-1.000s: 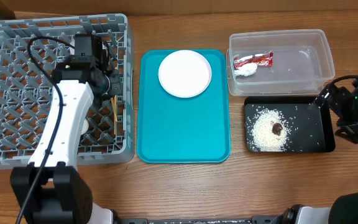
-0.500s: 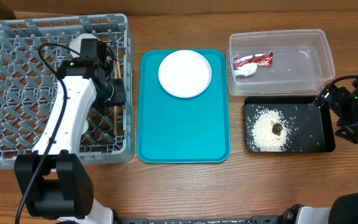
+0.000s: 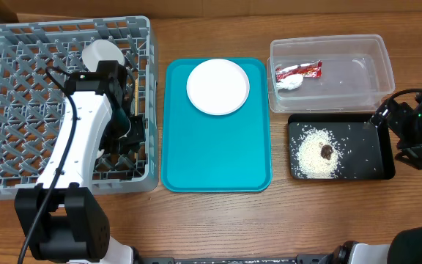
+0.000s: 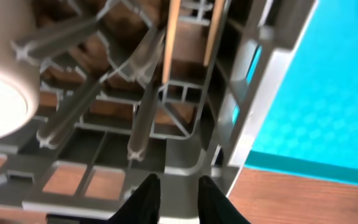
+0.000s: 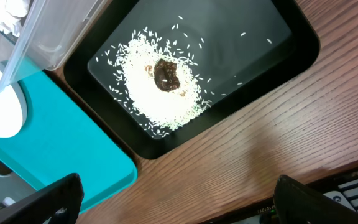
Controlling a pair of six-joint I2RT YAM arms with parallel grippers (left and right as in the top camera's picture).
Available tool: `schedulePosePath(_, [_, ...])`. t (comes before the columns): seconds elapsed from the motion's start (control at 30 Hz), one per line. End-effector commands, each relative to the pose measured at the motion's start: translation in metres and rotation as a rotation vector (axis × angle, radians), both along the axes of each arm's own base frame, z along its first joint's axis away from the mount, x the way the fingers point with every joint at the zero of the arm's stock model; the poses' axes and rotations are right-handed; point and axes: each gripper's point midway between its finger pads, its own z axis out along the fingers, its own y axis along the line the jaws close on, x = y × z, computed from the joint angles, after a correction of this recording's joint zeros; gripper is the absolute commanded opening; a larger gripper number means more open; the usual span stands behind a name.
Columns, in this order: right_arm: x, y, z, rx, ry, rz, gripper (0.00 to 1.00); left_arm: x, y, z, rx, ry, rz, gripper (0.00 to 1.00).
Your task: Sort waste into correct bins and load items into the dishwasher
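Chopsticks [image 4: 171, 37] rest in rack [image 3: 64, 23]; left hand [image 4: 178, 185] has retreated.

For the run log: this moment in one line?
left gripper: empty, over dish rack | chopsticks: in dish rack | plate: on teal tray

No text, label, brand or number is being shown legibly; the red-and-white snack wrapper [image 3: 298, 70] is being rendered too small to read.
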Motion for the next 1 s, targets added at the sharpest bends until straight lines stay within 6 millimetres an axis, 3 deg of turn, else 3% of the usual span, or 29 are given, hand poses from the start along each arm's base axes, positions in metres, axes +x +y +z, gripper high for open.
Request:
schedulePosePath(0.0, [0.001,0.001,0.007,-0.004,-0.030,0.003,1.00,-0.010,0.003,-0.002,0.025,0.012,0.030,0.23])
schedulePosePath(0.33, [0.002,0.001,0.007,-0.004,-0.030,0.003,1.00,-0.037,0.004,-0.043,0.032,0.099,0.050,0.21])
schedulePosePath(0.97, [-0.001,0.001,0.007,0.000,-0.022,0.003,1.00,-0.067,0.014,-0.035,0.093,0.222,0.035,0.17])
